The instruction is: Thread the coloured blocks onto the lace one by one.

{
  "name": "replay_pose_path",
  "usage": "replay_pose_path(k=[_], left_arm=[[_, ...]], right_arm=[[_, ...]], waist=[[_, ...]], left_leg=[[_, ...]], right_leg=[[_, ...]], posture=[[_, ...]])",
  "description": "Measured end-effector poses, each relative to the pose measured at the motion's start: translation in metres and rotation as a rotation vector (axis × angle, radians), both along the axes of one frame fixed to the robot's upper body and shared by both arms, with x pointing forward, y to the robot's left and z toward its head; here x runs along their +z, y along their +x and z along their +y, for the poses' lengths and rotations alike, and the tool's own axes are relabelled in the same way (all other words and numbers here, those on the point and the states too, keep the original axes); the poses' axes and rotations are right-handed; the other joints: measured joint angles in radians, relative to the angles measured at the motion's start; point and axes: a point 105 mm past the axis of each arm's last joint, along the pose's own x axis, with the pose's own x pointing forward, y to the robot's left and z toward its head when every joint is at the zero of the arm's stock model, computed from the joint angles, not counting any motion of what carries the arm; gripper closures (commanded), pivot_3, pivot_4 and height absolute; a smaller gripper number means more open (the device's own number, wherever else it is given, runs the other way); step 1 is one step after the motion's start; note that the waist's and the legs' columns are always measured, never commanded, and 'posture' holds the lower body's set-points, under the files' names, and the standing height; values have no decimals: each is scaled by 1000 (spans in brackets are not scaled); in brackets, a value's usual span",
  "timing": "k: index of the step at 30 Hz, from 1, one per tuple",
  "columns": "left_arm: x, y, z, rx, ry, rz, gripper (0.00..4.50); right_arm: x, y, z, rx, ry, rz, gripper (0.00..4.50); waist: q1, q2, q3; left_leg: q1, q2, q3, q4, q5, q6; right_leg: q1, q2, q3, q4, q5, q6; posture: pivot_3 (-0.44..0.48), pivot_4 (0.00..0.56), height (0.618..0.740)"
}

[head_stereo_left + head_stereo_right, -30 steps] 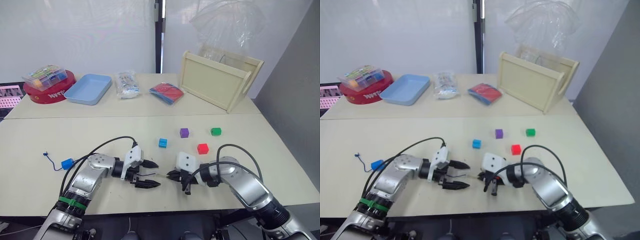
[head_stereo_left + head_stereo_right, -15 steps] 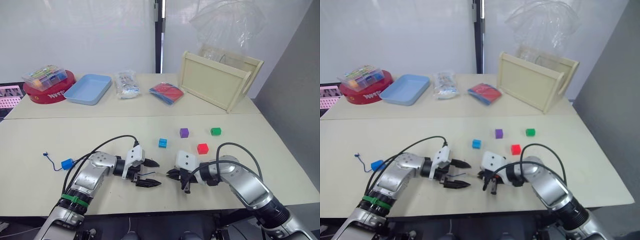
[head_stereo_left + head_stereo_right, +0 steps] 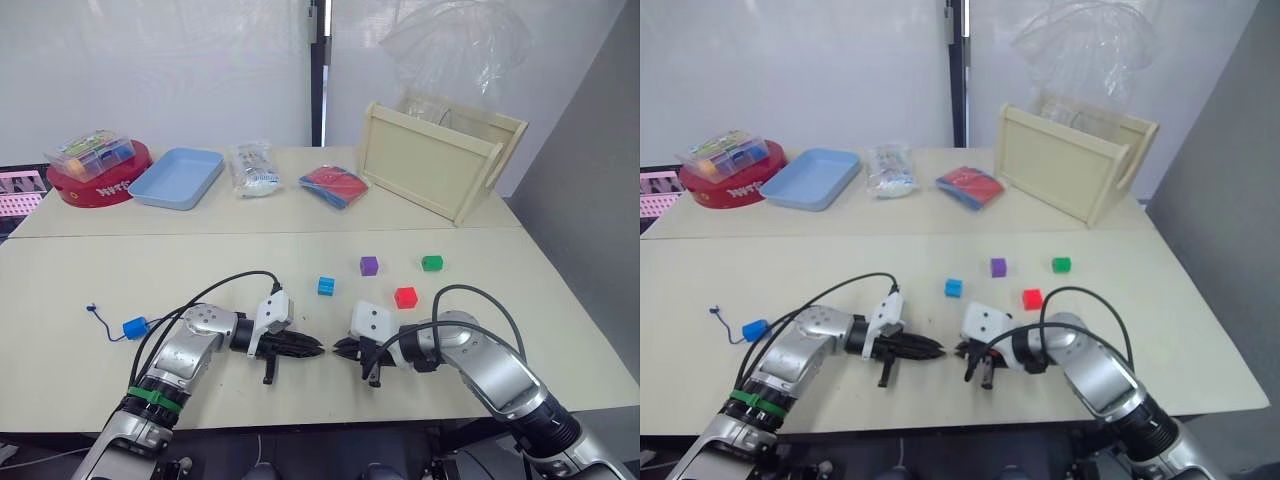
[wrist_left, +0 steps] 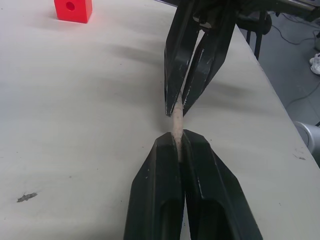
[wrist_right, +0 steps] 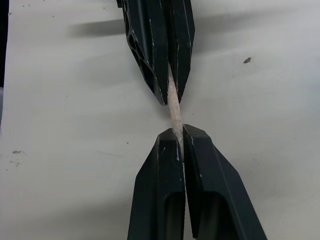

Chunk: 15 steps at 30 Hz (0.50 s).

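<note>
Looked like a lab or test room: plain white walls, two pale tabletops (image 3: 80, 270) pushed together w/ sorted props along the back, e.g. blue tray (image 3: 178, 177), red tin (image 3: 100, 180) w/ clear box of bits (image 3: 89, 153), wooden crate (image 3: 438, 160), bagged items (image 3: 252, 168).

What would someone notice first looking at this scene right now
Near the table's front edge, the left gripper and right gripper meet tip to tip, both pinching the lace's pale tip. Behind them sit the cyan, purple, red and green blocks.
</note>
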Motion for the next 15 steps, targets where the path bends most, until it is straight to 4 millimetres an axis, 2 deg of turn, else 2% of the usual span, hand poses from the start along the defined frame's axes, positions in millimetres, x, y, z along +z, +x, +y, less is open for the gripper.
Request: replay_pose_path(k=[6, 15], left_arm=[[0, 1, -1, 1, -2, -1, 4460], [-1, 8, 1, 30, 10, -3, 1474]], right_arm=[[0, 0, 0, -3, -1, 0, 4500], [0, 0, 0, -3, 1, -2, 4500]], waist=[[0, 0, 0], [0, 0, 0]], left_leg=[[0, 0, 0, 0, 0, 0], [0, 0, 0, 0, 0, 0]], right_leg=[[0, 0, 0, 0, 0, 0], [0, 0, 0, 0, 0, 0]], posture=[[0, 150, 740], [0, 150, 740]])
